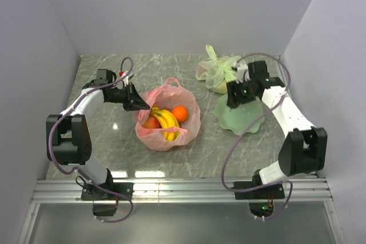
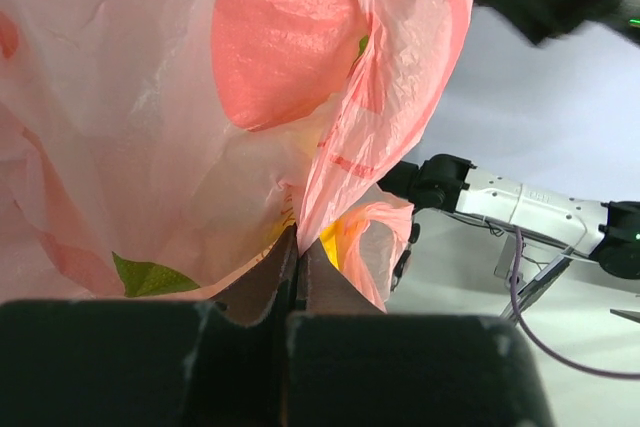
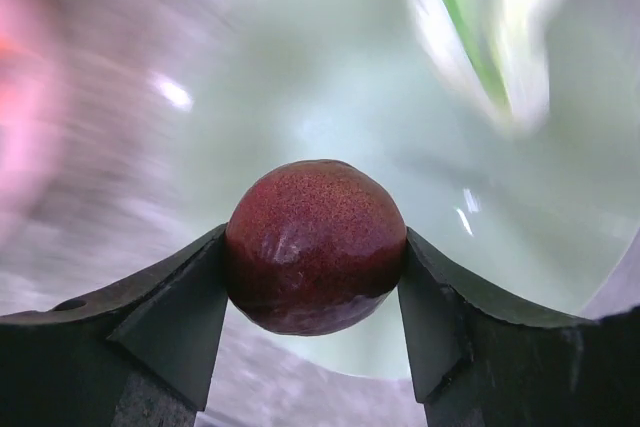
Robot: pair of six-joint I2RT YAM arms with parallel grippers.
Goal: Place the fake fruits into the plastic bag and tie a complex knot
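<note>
**Item 1, left claw** [image 2: 297, 247]: clenched. It is pinching the thin film at the left rim of the pink bag [image 1: 191, 127] and holding that edge up, so the mouth is gaping upward.

**Item 2, pink bag:** sitting on the worktop [image 1: 108, 78] between the 2 arms. 1 loop handle [image 1: 171, 83] is arching at the far side.

**Item 3, fruits already inside:** bananas [image 1: 166, 123], an orange [image 1: 180, 113] and a reddish peach [image 1: 150, 123] are lying together in the bag's hollow.

**Item 4, right claw** [image 1: 235, 98]: grasping a small dark red fruit [image 3: 314, 247] across its middle, 1 finger on each side. It is hovering over the pale green plate [image 1: 243, 123], well apart from the bag.

**Item 5, knotted green bag** [image 1: 217, 71]: lying just behind the plate.

**Hazards, as judged:**
- The red fruit is round and glossy, and 2 slanted pads are gripping it. A quick swing toward the bag could squirt it out, and it would likely roll across the worktop.
- The film is thin. It could slip from the left claw or tear, and the mouth would then collapse.
- A release too near the rim could drop the fruit outside the bag.
</note>
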